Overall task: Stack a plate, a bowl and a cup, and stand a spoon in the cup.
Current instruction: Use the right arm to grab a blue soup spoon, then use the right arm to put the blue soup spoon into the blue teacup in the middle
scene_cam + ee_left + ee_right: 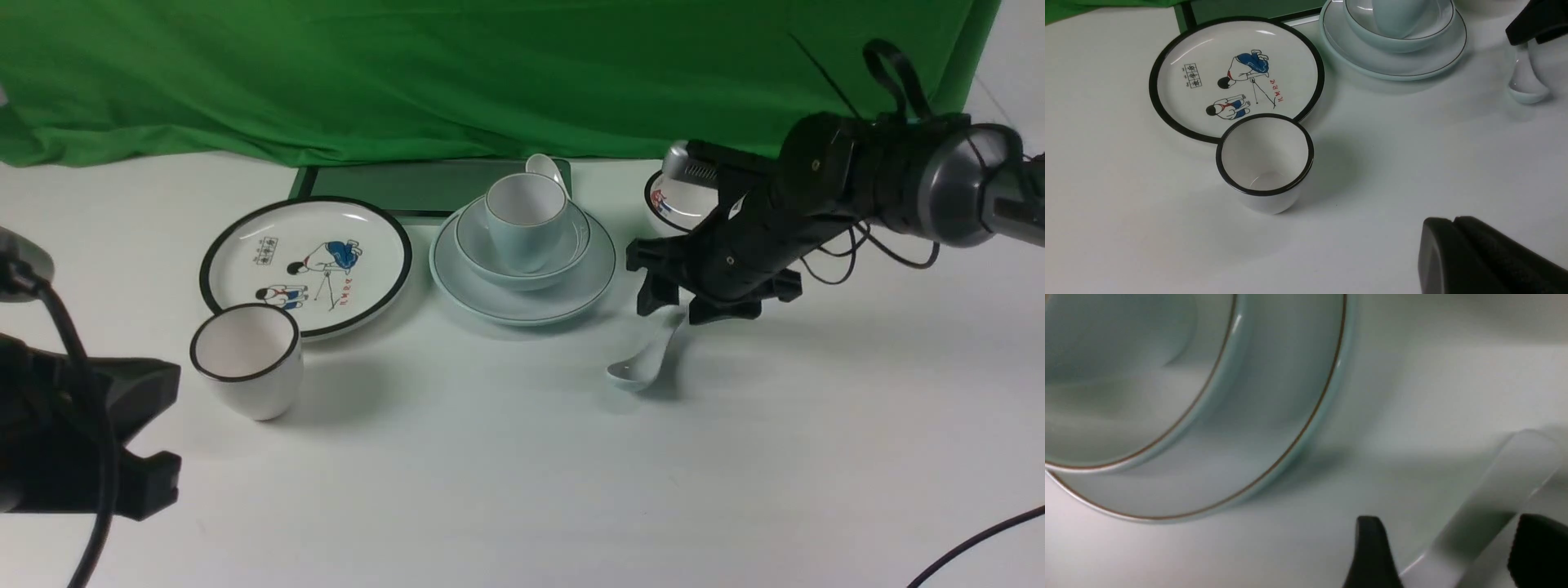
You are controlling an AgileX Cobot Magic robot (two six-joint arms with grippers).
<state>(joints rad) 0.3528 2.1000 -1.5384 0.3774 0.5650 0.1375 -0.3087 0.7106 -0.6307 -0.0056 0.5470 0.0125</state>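
Observation:
The pale blue-green plate sits mid-table with the matching bowl on it and the pale blue cup upright in the bowl. A white spoon lies on the table to their right, its handle pointing toward my right gripper. That gripper is open, one finger on each side of the handle without clamping it. In the right wrist view the gap of the right gripper is wide. My left gripper is shut and empty, hovering near the front left.
A white black-rimmed cup and a cartoon plate stand at the left. A small white black-rimmed bowl sits behind the right arm. Another white spoon tip shows behind the blue cup. A dark flat panel lies by the green cloth.

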